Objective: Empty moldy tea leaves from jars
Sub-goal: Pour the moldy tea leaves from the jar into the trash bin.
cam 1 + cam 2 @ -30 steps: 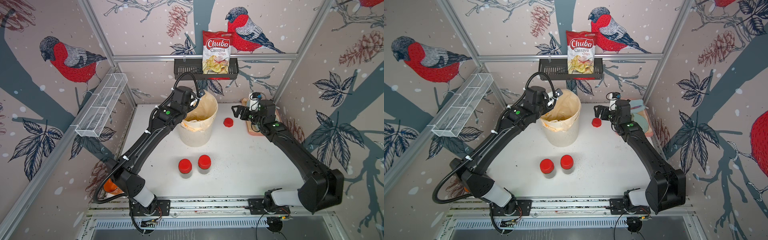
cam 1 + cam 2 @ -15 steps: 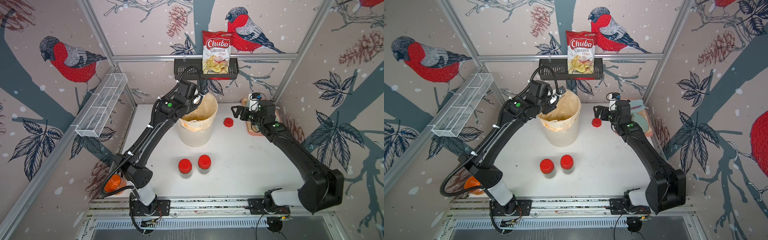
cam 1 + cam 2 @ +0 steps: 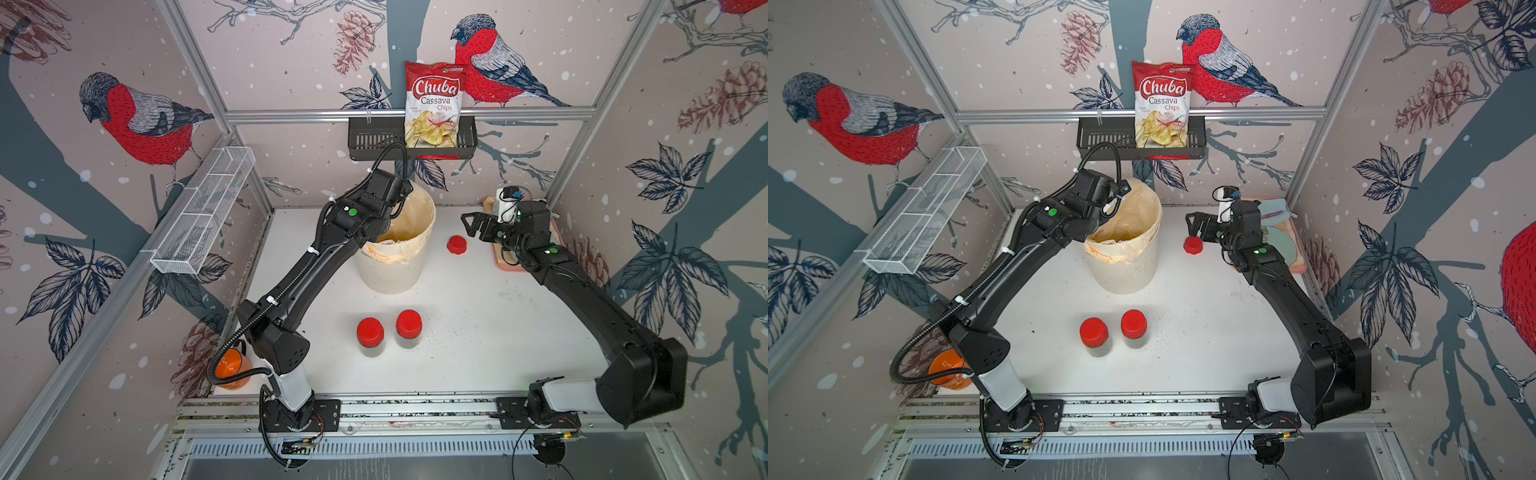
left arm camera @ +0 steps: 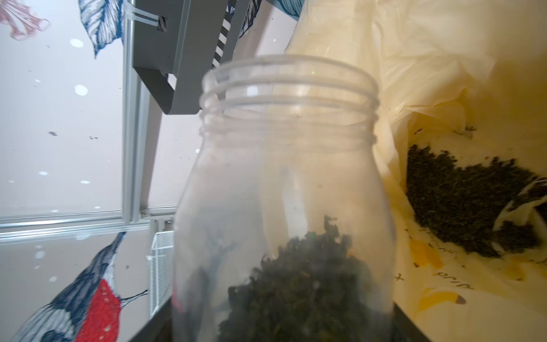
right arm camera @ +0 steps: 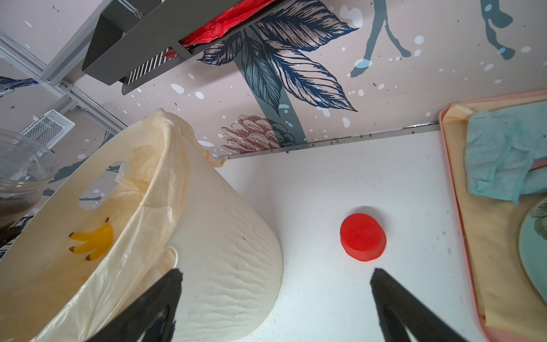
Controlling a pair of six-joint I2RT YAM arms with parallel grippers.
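1. Showing the left end effector (image 4: 284, 328) closed on the base of an open jar (image 4: 284, 183), the left wrist view lets us see that this jar carries no lid and that its threaded mouth is bare.
2. We see tea leaves (image 4: 302, 284) piled in the base half of the jar. A separate heap of leaves (image 4: 461, 201) lies on the yellowish liner (image 4: 444, 88).
3. In both top views we find the left wrist hanging over the rim of the white ribbed bin (image 3: 392, 266), on the left arm's side, where it hides the jar. The right wrist view shows the jar at that rim.
4. We find the right end effector (image 5: 275, 277) spread wide and empty above the tabletop (image 3: 478, 324), between the bin and the pink tray (image 5: 450, 177). A loose red lid (image 3: 456, 244) lies flat on the tabletop just ahead of its fingertips, apart from them.
5. We see a capped jar (image 3: 370, 337) and a second capped jar (image 3: 409, 329) standing upright side by side nearer the arm bases, each with a clear, pale body.
6. We note a blue cloth (image 5: 503, 154) lying in the tray and an orange cup (image 3: 232, 365) beside the left arm's base.
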